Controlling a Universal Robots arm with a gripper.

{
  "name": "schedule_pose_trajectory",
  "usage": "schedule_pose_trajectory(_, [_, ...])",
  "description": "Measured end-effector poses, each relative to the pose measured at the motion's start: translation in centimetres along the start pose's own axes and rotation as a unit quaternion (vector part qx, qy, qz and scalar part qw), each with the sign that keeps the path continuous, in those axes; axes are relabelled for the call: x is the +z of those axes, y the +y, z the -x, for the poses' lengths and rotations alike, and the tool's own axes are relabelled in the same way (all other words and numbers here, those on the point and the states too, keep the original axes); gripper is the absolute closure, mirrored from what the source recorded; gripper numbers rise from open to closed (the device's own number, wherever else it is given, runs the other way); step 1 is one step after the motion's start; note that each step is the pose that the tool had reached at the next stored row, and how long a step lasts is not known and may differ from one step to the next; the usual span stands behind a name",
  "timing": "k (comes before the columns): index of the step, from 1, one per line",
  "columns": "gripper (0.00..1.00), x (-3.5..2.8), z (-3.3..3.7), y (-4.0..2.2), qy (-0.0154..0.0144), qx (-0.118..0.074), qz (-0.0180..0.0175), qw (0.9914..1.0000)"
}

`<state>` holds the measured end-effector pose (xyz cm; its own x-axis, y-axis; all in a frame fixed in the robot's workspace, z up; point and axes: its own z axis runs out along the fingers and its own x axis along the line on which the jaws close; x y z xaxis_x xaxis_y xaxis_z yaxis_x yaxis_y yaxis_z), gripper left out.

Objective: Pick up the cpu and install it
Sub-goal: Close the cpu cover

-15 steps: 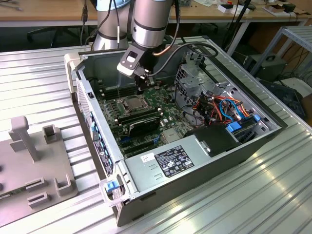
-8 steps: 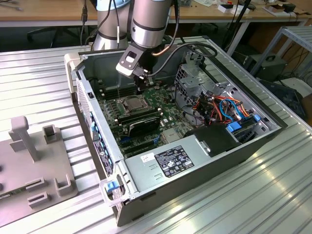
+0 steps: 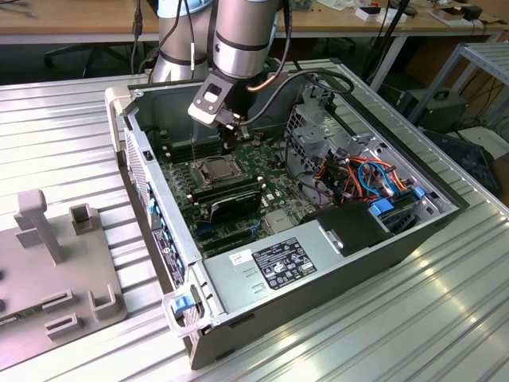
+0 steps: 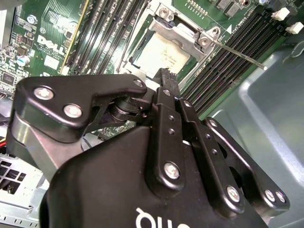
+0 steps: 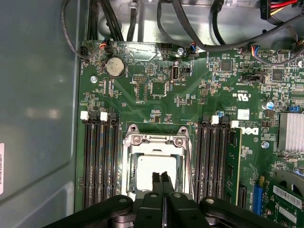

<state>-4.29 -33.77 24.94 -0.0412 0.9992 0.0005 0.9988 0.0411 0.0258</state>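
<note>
Silver-grey cpu (image 5: 142, 170) seated in socket (image 5: 154, 140); gripper (image 5: 161, 176) closed over it.

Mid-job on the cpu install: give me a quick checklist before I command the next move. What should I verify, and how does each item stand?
1. cpu seated inside the socket frame: ok.
2. hand empty: ok, shut on nothing.
3. hand centred over the cpu: ok.
4. hand touching the cpu: cannot tell.
5. latch lever locked down: not ok, it stands raised.
</note>
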Motion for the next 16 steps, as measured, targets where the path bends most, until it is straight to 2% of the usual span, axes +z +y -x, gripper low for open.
schedule_pose_trajectory(16, [0.89, -0.01, -0.01, -0.39, -0.0001, 0.0, 0.0006, 1.0])
